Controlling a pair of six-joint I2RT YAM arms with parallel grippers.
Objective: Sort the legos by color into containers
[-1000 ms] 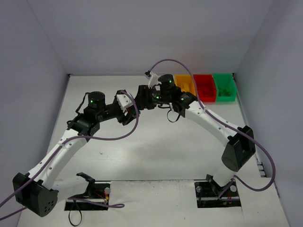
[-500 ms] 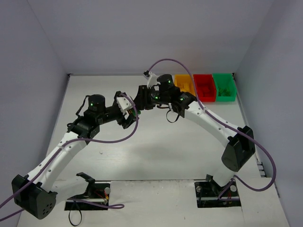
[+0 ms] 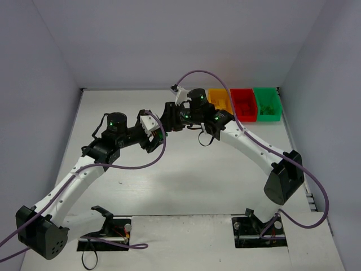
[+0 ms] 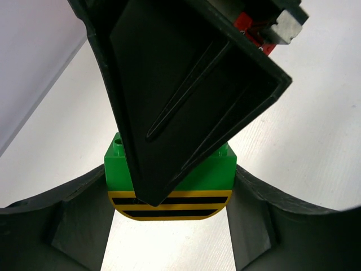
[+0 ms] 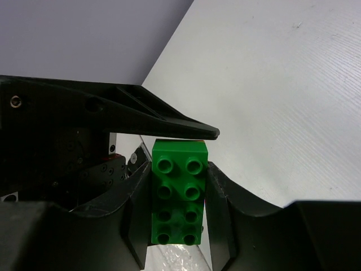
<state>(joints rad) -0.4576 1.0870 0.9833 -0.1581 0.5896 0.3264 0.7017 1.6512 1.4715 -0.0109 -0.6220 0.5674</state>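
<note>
My two grippers meet over the middle of the table, left gripper (image 3: 153, 135) and right gripper (image 3: 168, 121). In the left wrist view my left gripper (image 4: 169, 189) is shut on a small stack: a green lego (image 4: 211, 169) joined to a yellow piece with black stripes (image 4: 169, 206). A right finger (image 4: 186, 96) crosses in front. In the right wrist view my right gripper (image 5: 177, 186) is shut on the sides of the green two-by-four lego (image 5: 177, 192). The yellow-orange bin (image 3: 220, 100), red bin (image 3: 244, 105) and green bin (image 3: 267, 103) stand in a row at the far right.
The white table (image 3: 186, 175) is walled on the left, back and right. Purple cables (image 3: 197, 73) loop over both arms. The green bin holds several green bricks. No loose legos show on the table in the top view.
My left arm has edged slightly down. My right grip has narrowed and my left grip has widened a little.
</note>
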